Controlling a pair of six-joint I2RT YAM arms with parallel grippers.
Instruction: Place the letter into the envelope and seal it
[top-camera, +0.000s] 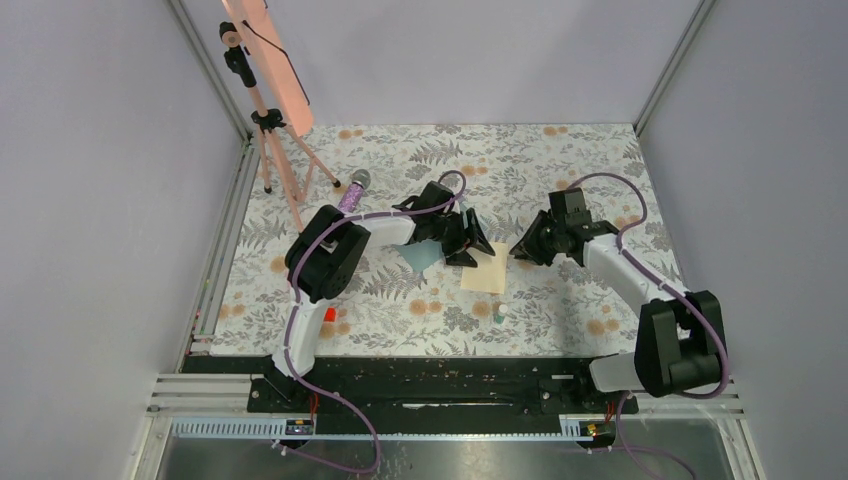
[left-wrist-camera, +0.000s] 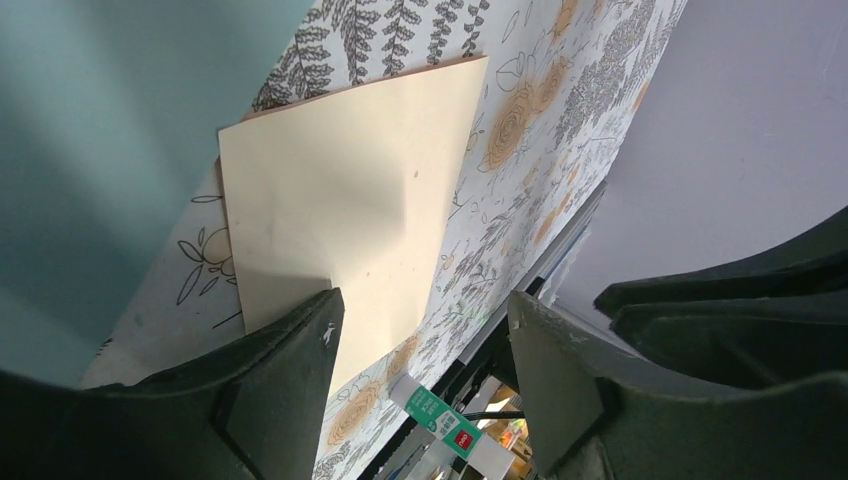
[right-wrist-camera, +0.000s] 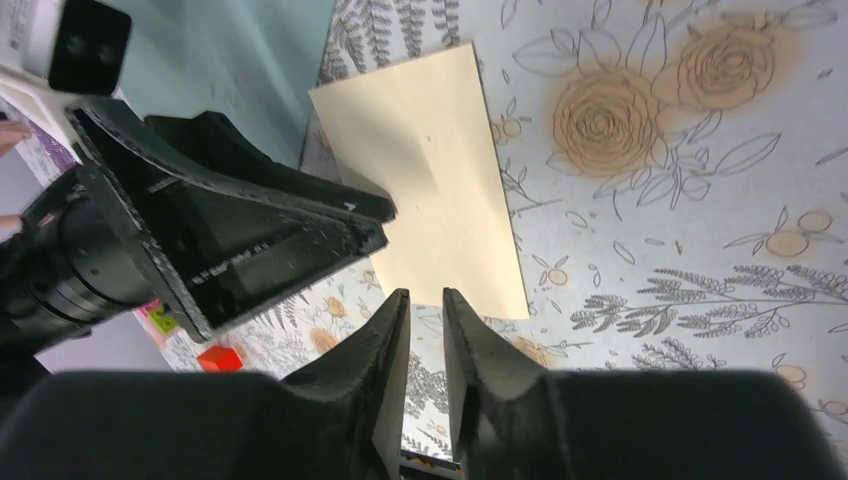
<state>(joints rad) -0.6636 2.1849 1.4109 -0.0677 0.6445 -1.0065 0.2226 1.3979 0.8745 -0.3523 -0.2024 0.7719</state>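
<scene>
Two empty grippers: left gripper (left-wrist-camera: 425, 300) spread wide over the letter (left-wrist-camera: 340, 180), right gripper (right-wrist-camera: 425, 295) barely parted. Letter lies flat on counter (top-camera: 560, 160) beside envelope (top-camera: 422, 256).

The letter (left-wrist-camera: 340, 190) is smooth, matt tan paper; the envelope (left-wrist-camera: 90, 150) is matt teal paper. The table cover (right-wrist-camera: 700, 220) is a flat, matt printed sheet. The fingers (left-wrist-camera: 285, 375) of the left gripper (left-wrist-camera: 425, 297) and the right gripper (right-wrist-camera: 425, 295) are matt black plastic, scuffed pale at the edges; the near rail (top-camera: 190, 395) looks like dull silver metal
</scene>
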